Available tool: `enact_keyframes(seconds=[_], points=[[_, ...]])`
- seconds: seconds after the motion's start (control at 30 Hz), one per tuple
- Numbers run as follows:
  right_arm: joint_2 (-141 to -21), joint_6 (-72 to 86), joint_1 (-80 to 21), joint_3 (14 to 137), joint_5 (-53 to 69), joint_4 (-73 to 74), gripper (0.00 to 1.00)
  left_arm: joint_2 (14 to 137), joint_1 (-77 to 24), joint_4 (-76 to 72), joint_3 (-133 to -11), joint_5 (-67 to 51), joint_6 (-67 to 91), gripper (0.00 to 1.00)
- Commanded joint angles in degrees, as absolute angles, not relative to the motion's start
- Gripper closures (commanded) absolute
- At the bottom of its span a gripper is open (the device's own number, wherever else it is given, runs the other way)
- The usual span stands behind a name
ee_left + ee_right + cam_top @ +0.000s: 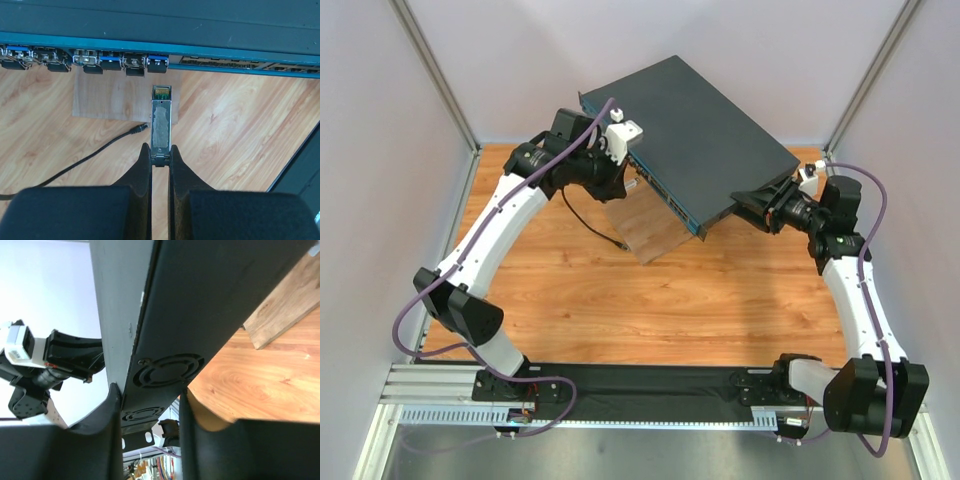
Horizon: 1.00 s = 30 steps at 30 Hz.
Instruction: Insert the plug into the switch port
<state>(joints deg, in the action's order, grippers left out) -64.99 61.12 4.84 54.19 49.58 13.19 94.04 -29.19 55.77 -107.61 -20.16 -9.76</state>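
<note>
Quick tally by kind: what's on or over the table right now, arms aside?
switch: 1
plug: 1
wooden board: 1
black cable: 1
Total: 4

Plain pale walls, wooden tabletop, even light

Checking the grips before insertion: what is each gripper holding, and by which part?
The left gripper pinches the plug by its rear end, contacts pointing at the switch. The right gripper clamps the switch by its vented side edge.
</note>
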Motion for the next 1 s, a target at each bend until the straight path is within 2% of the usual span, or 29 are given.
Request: enact_keyframes(seconds=[0.0,0.97], points=[[-64.7,49.6,3.7,54.8,47.6,3.1,1.0,93.6,-29.5,56.6,-109.9,-20.1,-10.6,1.0],[-64.8,48.7,3.7,55.9,48.5,4.4,1.0,98.2,-30.7,55.5,-114.8,-12.7,-8.7,1.0]])
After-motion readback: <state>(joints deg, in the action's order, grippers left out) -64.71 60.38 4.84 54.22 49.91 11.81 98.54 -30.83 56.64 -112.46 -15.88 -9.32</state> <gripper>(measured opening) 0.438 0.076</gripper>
